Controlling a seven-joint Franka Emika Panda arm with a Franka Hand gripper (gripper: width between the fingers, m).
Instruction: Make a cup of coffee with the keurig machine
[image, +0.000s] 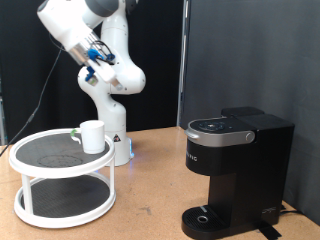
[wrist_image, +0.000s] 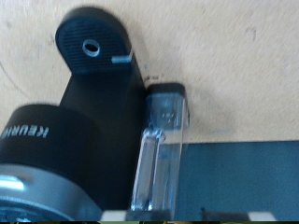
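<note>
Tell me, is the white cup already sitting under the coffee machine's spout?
No, the cup stands on the top tier of the white round rack, apart from the keurig machine, whose drip base is bare.

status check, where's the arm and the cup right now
Jaws shut, arm raised at exterior view's top left. Plain white cylindrical cup on white two-tier round stand. Black boxy keurig machine lid shut, drip base bare.

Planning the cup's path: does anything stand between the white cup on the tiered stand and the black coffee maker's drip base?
Nothing visible does: bare wooden table lies between the plain white cylindrical cup, on the white two-tier round stand, and the black boxy Keurig machine's round drip base.
</note>
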